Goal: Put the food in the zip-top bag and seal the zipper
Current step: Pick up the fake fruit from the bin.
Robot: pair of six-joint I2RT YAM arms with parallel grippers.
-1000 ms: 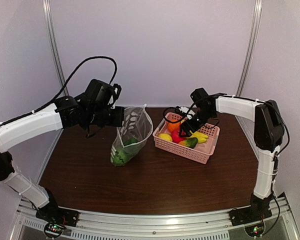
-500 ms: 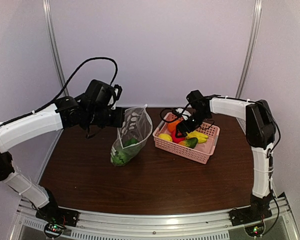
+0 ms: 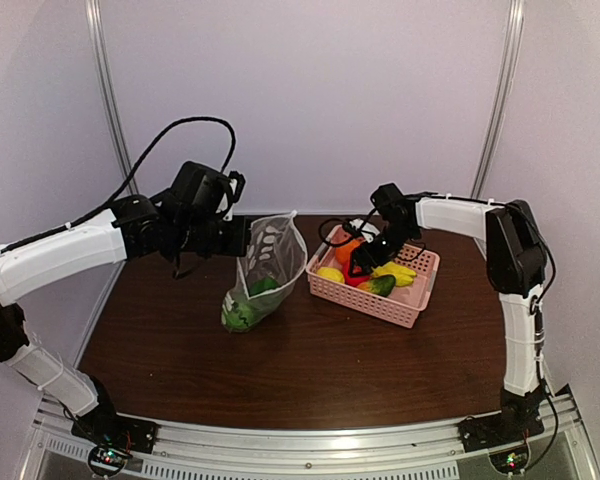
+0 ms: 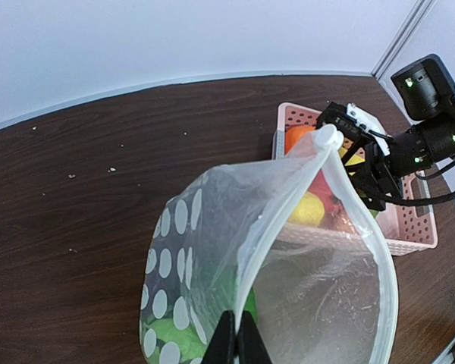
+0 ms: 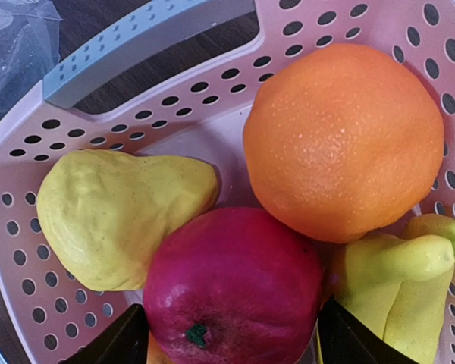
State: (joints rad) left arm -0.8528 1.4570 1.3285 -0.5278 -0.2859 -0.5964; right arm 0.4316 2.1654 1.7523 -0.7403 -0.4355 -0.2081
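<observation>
Left-centre of top view, L gripper (image 3: 242, 236) is pinching tight on the zip-top bag (image 3: 270, 250) rim, holding its mouth open, w/ green veg (image 3: 242, 312) lying inside. Right of centre, R gripper (image 3: 363, 268) is reaching into pink basket (image 3: 385, 305), jaws spread wide astride red apple (image 5: 231, 288), next to lemon (image 5: 121, 216) & orange (image 5: 341, 136).

Both arms are built of white, boxy link shells joined by black motor housings, the left arm (image 3: 60, 255) carrying a thick black cable (image 3: 170, 130) looping over its wrist and the right arm (image 3: 525, 330) thinner black wires (image 3: 330, 232) near its wrist. The right gripper (image 3: 361, 268) has matte black wedge fingers (image 5: 114, 343), and small green lights (image 4: 408, 82) glow on its black housing. Tiny green and red lights show by each black base (image 3: 105, 425).
</observation>
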